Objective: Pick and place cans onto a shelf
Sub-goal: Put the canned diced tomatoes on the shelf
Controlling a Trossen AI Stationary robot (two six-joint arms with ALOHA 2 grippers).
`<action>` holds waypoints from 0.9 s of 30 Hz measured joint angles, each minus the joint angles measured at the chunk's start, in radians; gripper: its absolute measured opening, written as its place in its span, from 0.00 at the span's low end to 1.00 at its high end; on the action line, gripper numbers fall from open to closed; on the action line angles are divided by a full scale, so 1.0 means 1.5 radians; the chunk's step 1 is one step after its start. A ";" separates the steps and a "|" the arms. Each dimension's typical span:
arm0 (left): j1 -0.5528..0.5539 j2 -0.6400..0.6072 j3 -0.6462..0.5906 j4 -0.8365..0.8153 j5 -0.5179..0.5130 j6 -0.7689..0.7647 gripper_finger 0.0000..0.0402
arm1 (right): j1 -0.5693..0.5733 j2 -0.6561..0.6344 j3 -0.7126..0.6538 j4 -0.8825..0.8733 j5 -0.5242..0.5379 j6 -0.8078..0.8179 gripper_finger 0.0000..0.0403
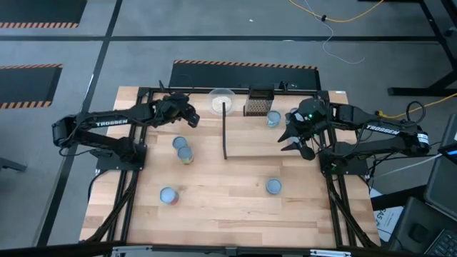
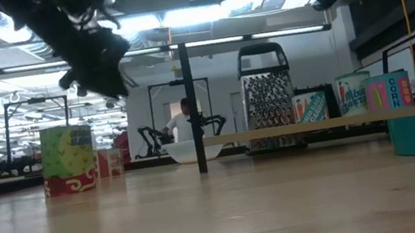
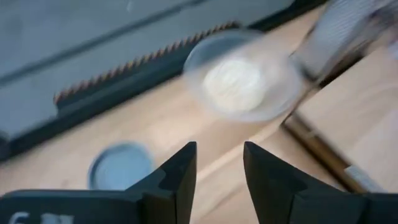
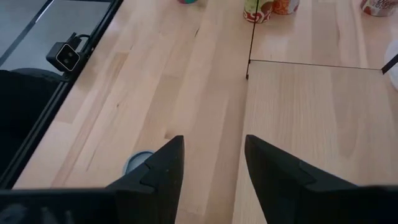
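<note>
Several cans stand on the table: two close together (image 1: 182, 148), one near the front left (image 1: 168, 195), one at the front right (image 1: 273, 186). Another can (image 1: 273, 118) stands on the shelf (image 1: 264, 139), a pale board with a black bar (image 1: 225, 132) along its left edge. My left gripper (image 1: 193, 118) hovers open over the table's far left part; its wrist view shows a can top (image 3: 119, 165) beyond the empty fingers (image 3: 180, 174). My right gripper (image 1: 291, 139) hangs open above the shelf's right part, nothing between its fingers (image 4: 165, 168).
A whitish bowl (image 1: 221, 100) and a dark grater (image 1: 258, 103) stand at the table's far edge, by the shelf's far side. In the low view several cans (image 2: 353, 93) show on the shelf beside the grater (image 2: 267, 97). The table's near middle is bare wood.
</note>
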 joint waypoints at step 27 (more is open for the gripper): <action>0.103 0.204 0.000 0.013 0.011 -0.033 0.32 | 0.000 0.000 0.000 -0.001 0.000 0.000 0.43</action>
